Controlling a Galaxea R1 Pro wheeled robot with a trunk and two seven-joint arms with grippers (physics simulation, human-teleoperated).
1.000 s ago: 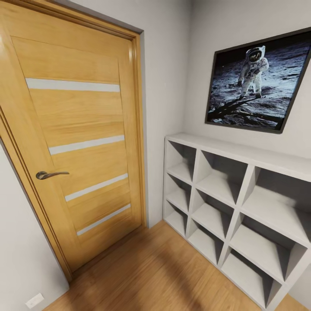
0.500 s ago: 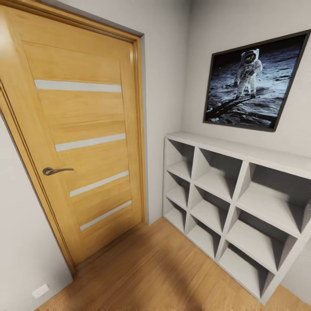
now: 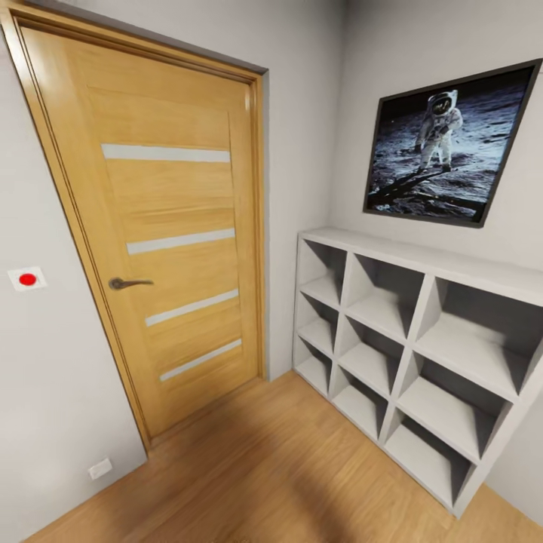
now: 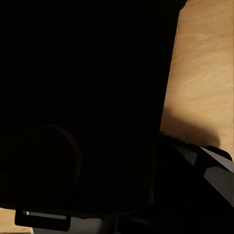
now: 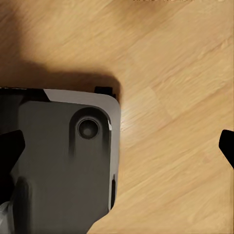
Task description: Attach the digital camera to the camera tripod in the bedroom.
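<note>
Shut door (image 3: 177, 249) blocks my way ahead-left; cube shelf (image 3: 411, 339) lines the right wall. Open wood floor (image 3: 264, 467) between them, room to pass.

A domestic interior is shown, most likely a hallway or corner of a home. A closed wooden door (image 3: 170, 226) with frosted horizontal strips and a metal lever handle (image 3: 128, 283) is set in a white wall. A white cube shelf unit (image 3: 407, 354) is placed against the adjoining wall, and a framed astronaut picture (image 3: 449, 147) is hung above it. Warm wood flooring (image 3: 249, 475) is laid throughout. A wall switch with a red dot (image 3: 27, 279) and a low socket (image 3: 99, 469) are fitted beside the door.
</note>
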